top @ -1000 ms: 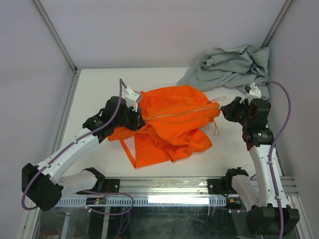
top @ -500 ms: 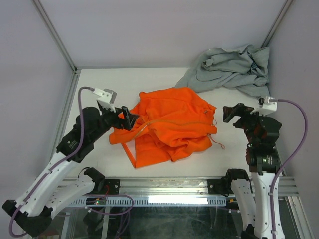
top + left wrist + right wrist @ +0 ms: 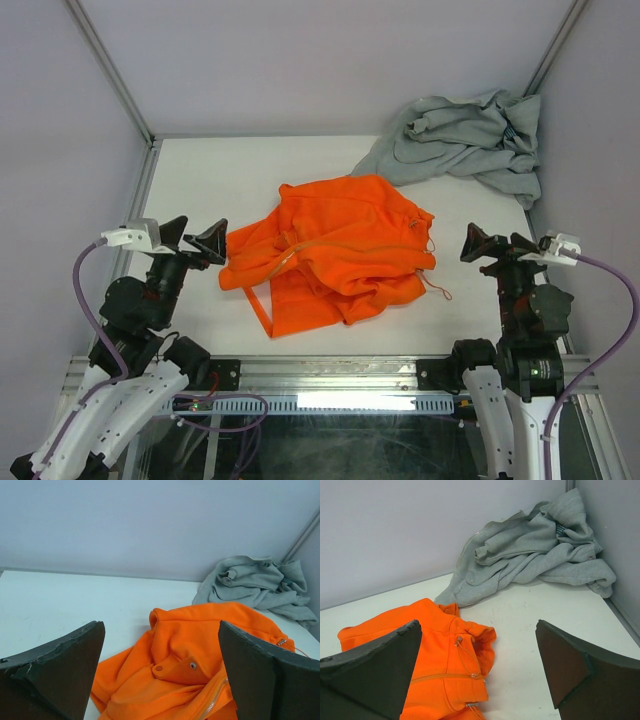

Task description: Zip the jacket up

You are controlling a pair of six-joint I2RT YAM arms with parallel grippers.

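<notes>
Jacket [image 3: 335, 255]: bright orange, lying in a crumpled heap on the white table [image 3: 220, 175]. The fabric is bunched and folded over itself, not spread flat.

A line of zipper [image 3: 345, 242] teeth crosses the top of the heap from its left side toward its right edge. The two rows sit together along the stretch that shows. The left end is lost in folds, so how far it is closed cannot be told.

In the left wrist view, a flap with two snap studs [image 3: 193, 665] sits just above the zipper line. A thin orange drawcord [image 3: 441, 290] trails off the jacket's right edge onto the table. A narrow orange strap [image 3: 256, 305] loops out from the jacket's near-left corner.

Left gripper [image 3: 200, 233]: just beside the jacket's left edge. Jaws spread wide, holding nothing. Its dark fingers [image 3: 60, 670] frame the jacket in the wrist view.

Right gripper [image 3: 493, 245]: right of the jacket and apart from it, beyond the drawcord. Jaws likewise wide apart and empty. Its fingers [image 3: 375, 670] frame the jacket's right part.

Light grey garment [image 3: 460, 140]: a rumpled pile beyond the jacket to its far right, in the corner of the pale walls [image 3: 330, 60]. Its near hem lies close to the jacket's far-right edge. Whether the two touch cannot be told.
</notes>
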